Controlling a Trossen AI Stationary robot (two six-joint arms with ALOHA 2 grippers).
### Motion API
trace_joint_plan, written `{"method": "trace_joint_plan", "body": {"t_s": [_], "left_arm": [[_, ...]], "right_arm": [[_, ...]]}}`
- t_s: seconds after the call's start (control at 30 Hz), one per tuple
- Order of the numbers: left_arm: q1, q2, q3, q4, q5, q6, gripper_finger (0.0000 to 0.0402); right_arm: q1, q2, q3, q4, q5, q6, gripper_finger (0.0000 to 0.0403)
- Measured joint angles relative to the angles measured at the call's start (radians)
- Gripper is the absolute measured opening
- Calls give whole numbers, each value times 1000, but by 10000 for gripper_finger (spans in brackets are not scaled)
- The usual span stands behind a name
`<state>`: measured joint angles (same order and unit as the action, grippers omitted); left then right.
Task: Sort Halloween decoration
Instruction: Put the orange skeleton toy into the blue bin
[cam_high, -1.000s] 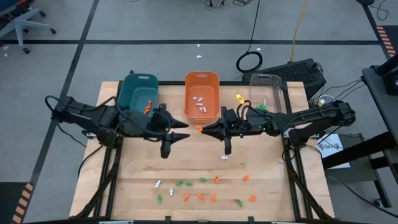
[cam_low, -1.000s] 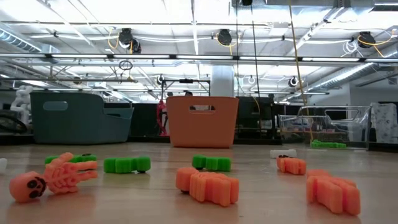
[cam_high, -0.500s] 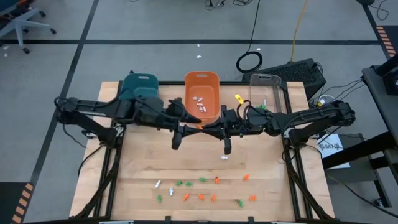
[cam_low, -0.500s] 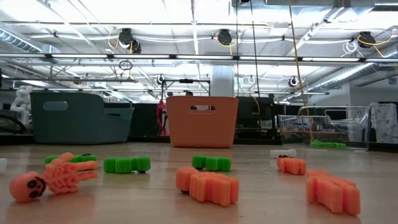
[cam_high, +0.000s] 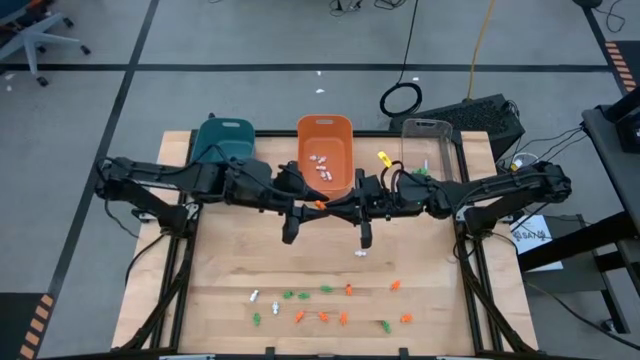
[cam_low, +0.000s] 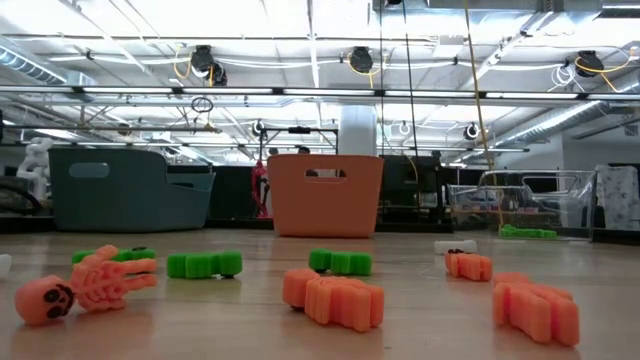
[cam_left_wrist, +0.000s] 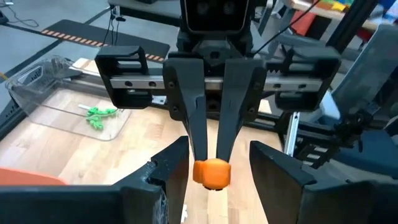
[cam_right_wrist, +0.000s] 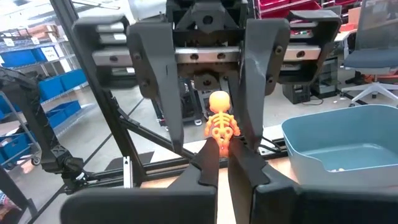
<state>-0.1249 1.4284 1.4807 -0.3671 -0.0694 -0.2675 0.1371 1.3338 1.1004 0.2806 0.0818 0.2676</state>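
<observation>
My right gripper (cam_right_wrist: 222, 155) hangs level above the middle of the table, shut on an orange skeleton trinket (cam_right_wrist: 219, 121). My left gripper (cam_left_wrist: 219, 149) faces it from the table's left, open. Its two fingers (cam_right_wrist: 155, 81) stand on either side of the skeleton, and I cannot tell whether they touch it. In the high view the skeleton (cam_high: 319, 204) shows between the two arms. Several orange, green and white trinkets (cam_high: 330, 305) lie on the table near its front edge. The low view shows neither gripper. My right gripper pinches the skeleton's lower end (cam_right_wrist: 221, 144) between its two fingertips. The fingers come level from the table's right. The skeleton sticks out beyond the fingertips with its skull (cam_left_wrist: 211, 172) toward the left gripper. It hangs clear of the table.
Along the far edge stand a teal bin (cam_high: 225, 140), an orange bin (cam_high: 340, 135) holding white trinkets and a clear bin (cam_high: 428, 130) holding green ones. A single white trinket (cam_high: 359, 254) lies below the right gripper. Bare wood lies between the bins and the front trinkets.
My left gripper has swung from in front of the teal bin toward the table's right, a little downward, until its open fingers stand around the skeleton in the right gripper. The right gripper and the skeleton have kept still.
</observation>
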Motion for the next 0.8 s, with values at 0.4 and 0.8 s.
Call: {"method": "trace_joint_plan", "body": {"t_s": [0.4,0.8], "left_arm": [[-2,-2,0,-13,-6,-23,54],[-2,-2,0,-7,-6,-67,15]], "right_arm": [[0,0,0,-2,-3,0,0],[0,0,0,-10,-3,37,28]]}}
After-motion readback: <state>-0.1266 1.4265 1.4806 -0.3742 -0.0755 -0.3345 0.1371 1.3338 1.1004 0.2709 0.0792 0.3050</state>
